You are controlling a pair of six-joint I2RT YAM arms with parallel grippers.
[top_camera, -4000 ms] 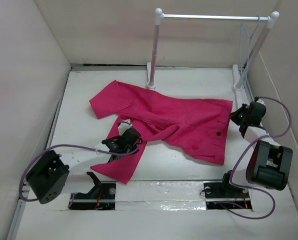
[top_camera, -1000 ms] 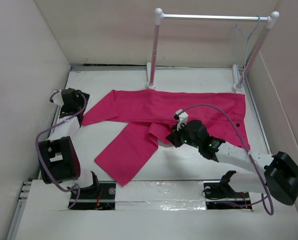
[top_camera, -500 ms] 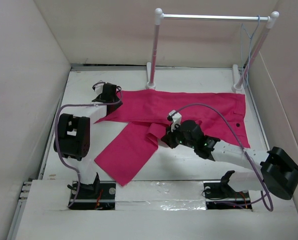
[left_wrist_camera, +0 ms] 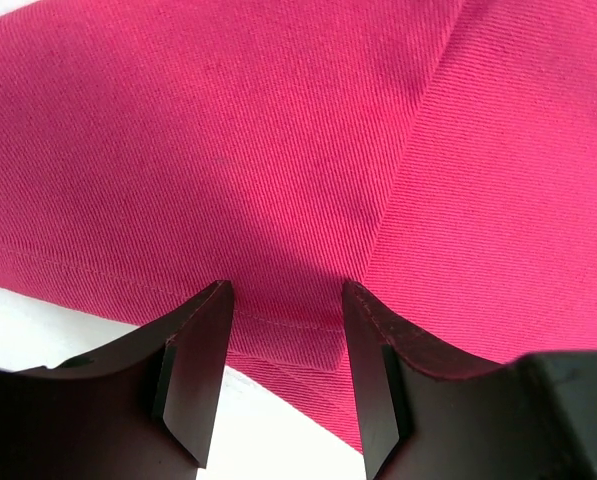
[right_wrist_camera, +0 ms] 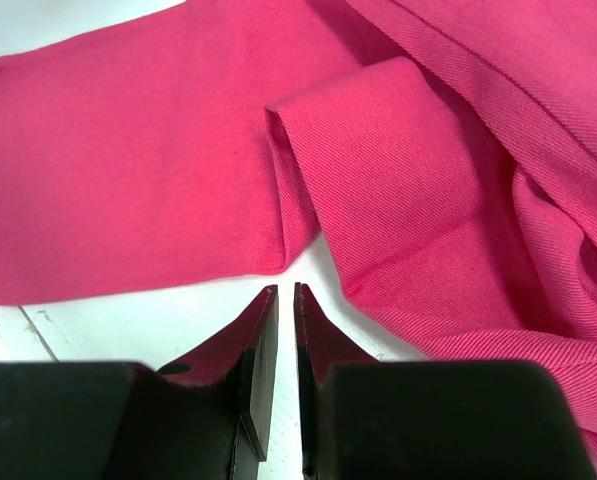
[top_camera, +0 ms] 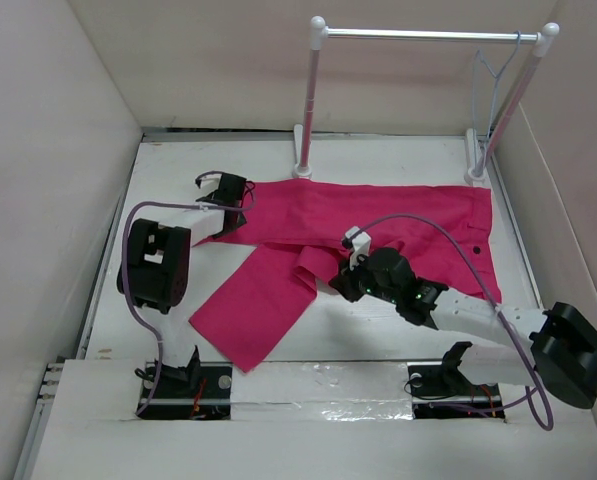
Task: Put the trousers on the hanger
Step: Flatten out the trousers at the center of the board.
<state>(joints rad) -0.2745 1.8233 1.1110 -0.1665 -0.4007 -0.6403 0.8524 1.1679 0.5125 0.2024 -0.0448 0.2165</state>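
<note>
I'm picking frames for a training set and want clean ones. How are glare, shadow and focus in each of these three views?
Top external: even, soft light and weak shadows, with glare only on the glossy strip between the arm bases. Left wrist: the weave of the trousers is sharp, while the gripper fingers are dark and underexposed. Right wrist: the fabric is crisp and the table is bright.

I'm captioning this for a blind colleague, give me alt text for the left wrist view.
The left gripper stands open, its dark jaws apart over a stitched hem of the magenta trousers, which fill most of the frame. White table shows at lower left.
</note>
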